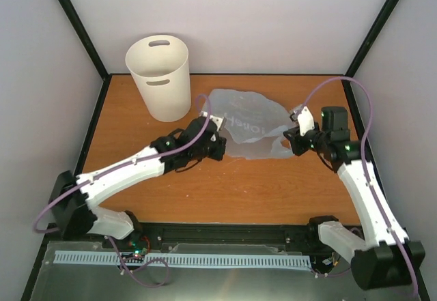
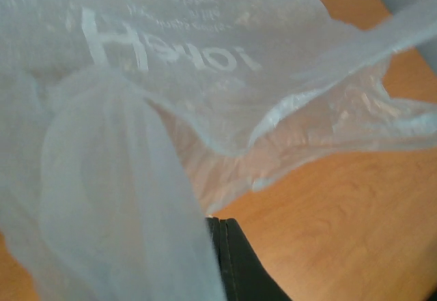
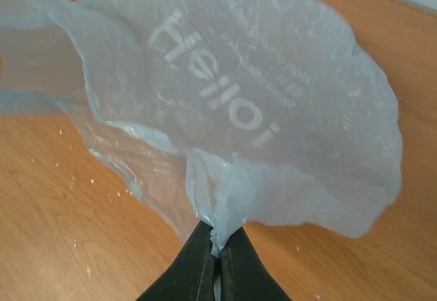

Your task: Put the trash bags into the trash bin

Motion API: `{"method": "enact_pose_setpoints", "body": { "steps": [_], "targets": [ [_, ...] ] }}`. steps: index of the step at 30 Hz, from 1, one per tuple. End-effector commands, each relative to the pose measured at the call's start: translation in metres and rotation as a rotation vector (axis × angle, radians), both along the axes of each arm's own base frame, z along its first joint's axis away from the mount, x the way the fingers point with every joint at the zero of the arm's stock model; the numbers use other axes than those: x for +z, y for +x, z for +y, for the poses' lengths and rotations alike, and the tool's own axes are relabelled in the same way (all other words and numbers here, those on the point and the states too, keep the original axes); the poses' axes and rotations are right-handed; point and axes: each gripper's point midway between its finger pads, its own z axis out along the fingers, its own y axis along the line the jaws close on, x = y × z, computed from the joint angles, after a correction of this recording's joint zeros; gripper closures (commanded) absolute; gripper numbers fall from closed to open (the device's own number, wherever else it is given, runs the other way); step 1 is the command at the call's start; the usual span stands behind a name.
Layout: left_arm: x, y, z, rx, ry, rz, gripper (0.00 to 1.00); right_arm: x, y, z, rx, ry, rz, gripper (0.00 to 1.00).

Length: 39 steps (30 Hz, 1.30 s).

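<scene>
The trash bag (image 1: 249,120), pale blue and translucent with white "Hello!" lettering, is spread between my two grippers at the table's middle. My left gripper (image 1: 216,126) is shut on its left edge. In the left wrist view the bag (image 2: 205,76) drapes over the closed black fingers (image 2: 235,260), hiding the left one. My right gripper (image 1: 291,136) is shut on the bag's right edge. The right wrist view shows a bunched fold of the bag (image 3: 232,110) pinched at the gripper (image 3: 217,236). The off-white trash bin (image 1: 158,76) stands upright at the back left, to the left of and behind the bag.
The wooden table (image 1: 239,192) is boxed in by white walls and black corner posts (image 1: 75,21). Small white specks lie on the wood in the right wrist view (image 3: 75,178). Purple cables (image 1: 362,103) loop over both arms.
</scene>
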Motion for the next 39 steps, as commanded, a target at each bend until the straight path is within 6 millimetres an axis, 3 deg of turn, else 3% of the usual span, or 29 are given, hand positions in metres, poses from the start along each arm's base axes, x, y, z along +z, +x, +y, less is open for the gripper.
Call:
{"method": "enact_pose_setpoints", "body": {
  "steps": [1,2,3,4,6,7,9,10,11,12,13,15,16,17,18,19,20,21,22,24,26,30,35,39],
  "targets": [
    [0.03,0.074,-0.009,0.054,-0.035,0.005,0.99,0.047,0.056,0.002,-0.055,0.025,-0.053,0.97],
    [0.073,0.097,-0.02,0.043,-0.062,-0.034,0.99,0.072,0.072,0.006,-0.05,0.035,-0.065,0.97],
    [0.096,0.113,-0.028,0.039,-0.044,-0.055,0.99,0.098,0.085,0.008,-0.047,0.044,-0.083,0.97],
    [0.135,0.124,-0.035,0.034,-0.048,-0.102,0.99,0.135,0.096,0.009,-0.051,0.056,-0.128,0.97],
    [0.217,0.127,-0.047,0.001,-0.121,-0.233,0.99,0.212,0.099,0.008,-0.066,0.083,-0.237,0.97],
    [0.266,0.116,-0.05,-0.026,-0.186,-0.33,0.99,0.283,0.084,0.005,-0.073,0.11,-0.393,0.97],
    [0.34,0.085,-0.046,-0.067,-0.305,-0.501,0.99,0.364,0.049,-0.005,-0.104,0.137,-0.611,0.97],
    [0.366,0.066,-0.042,-0.094,-0.355,-0.568,0.99,0.393,0.028,-0.01,-0.118,0.147,-0.712,0.97],
    [0.381,0.046,-0.038,-0.129,-0.392,-0.616,0.99,0.408,0.011,-0.013,-0.118,0.151,-0.783,0.97],
    [0.385,0.03,-0.035,-0.164,-0.427,-0.65,0.99,0.426,-0.023,-0.015,-0.1,0.156,-0.879,0.97],
    [0.388,0.015,-0.029,-0.193,-0.474,-0.679,0.99,0.425,-0.04,-0.016,-0.09,0.152,-0.928,0.97],
    [0.361,0.013,-0.02,-0.163,-0.475,-0.664,0.99,0.399,-0.05,-0.019,-0.1,0.143,-0.964,0.97],
    [0.333,0.028,-0.018,-0.094,-0.421,-0.627,0.99,0.375,-0.046,-0.018,-0.092,0.122,-0.957,0.97],
    [0.291,0.05,-0.021,-0.025,-0.346,-0.574,0.99,0.342,-0.032,-0.017,-0.088,0.088,-0.913,0.97],
    [0.244,0.072,-0.028,0.016,-0.27,-0.525,0.99,0.299,-0.006,-0.021,-0.125,0.04,-0.826,0.97],
    [0.184,0.092,-0.041,0.019,-0.186,-0.444,0.99,0.249,0.023,-0.027,-0.166,-0.018,-0.724,0.97],
    [0.117,0.107,-0.049,0.016,-0.089,-0.321,0.99,0.182,0.055,-0.033,-0.193,-0.104,-0.58,0.97],
    [0.063,0.114,-0.055,0.025,-0.006,-0.204,0.99,0.12,0.074,-0.035,-0.184,-0.175,-0.421,0.97],
    [0.024,0.113,-0.06,0.017,0.05,-0.122,0.99,0.062,0.079,-0.034,-0.148,-0.22,-0.249,0.97],
    [-0.01,0.09,-0.073,-0.04,0.108,-0.129,0.99,-0.02,0.059,-0.024,-0.057,-0.212,-0.019,0.97],
    [-0.014,0.074,-0.069,-0.043,0.09,-0.168,0.99,-0.032,0.034,-0.014,-0.009,-0.149,-0.049,0.97],
    [-0.014,0.051,-0.059,-0.051,0.046,-0.136,0.99,-0.021,0.004,-0.009,0.028,-0.108,-0.136,0.97],
    [-0.028,0.03,-0.045,-0.038,0.037,-0.082,0.99,-0.025,-0.017,-0.006,0.06,-0.092,-0.11,0.97],
    [-0.045,0.015,-0.032,-0.036,0.055,-0.016,0.99,-0.036,-0.02,-0.01,0.036,-0.106,-0.069,0.97]
  ]
}}
